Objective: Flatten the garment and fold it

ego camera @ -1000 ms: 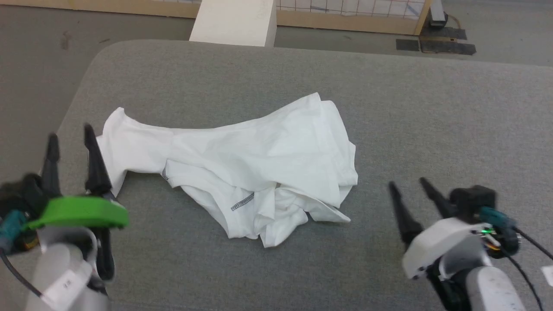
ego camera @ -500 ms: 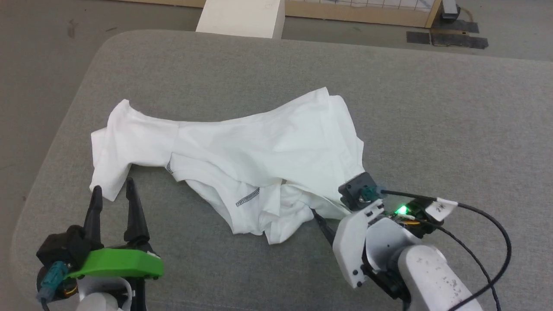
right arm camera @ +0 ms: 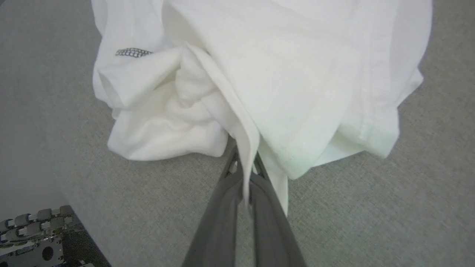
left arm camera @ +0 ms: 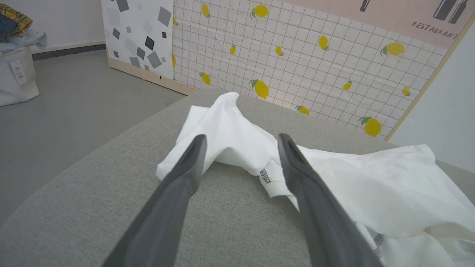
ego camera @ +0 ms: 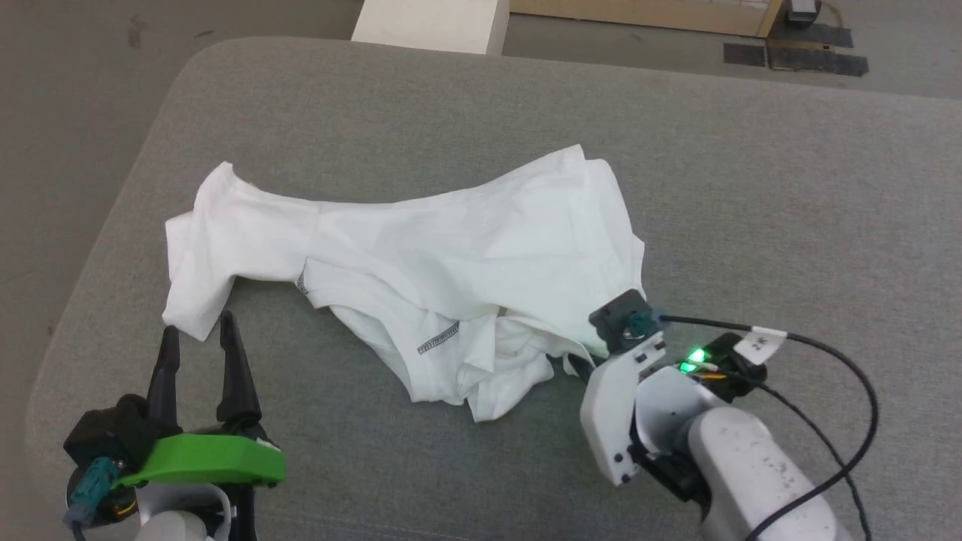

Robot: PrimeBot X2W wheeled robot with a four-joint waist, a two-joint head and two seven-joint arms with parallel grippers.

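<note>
The garment (ego camera: 466, 240) is found crumpled in the middle of the grey padded desk (ego camera: 751, 188), spread widest from left to right and bunched into folds at its near edge. A short run of dark zigzag stitching (ego camera: 438, 340) is noted on a fold at that near edge.

The right gripper (ego camera: 573, 368) is placed at the garment's near right corner. In the right wrist view its fingers (right arm camera: 226, 207) are seen drawn together, with a thin fold of the white cloth clamped between them.

The left gripper (ego camera: 198, 327) is held with its two fingers well apart and nothing between them, just beside the garment's left end. Whether it touches the cloth cannot be told. In the left wrist view that end is framed between the spread fingers (left arm camera: 178, 185).

A white box (ego camera: 428, 22) is recorded on the floor beyond the desk's far edge.
</note>
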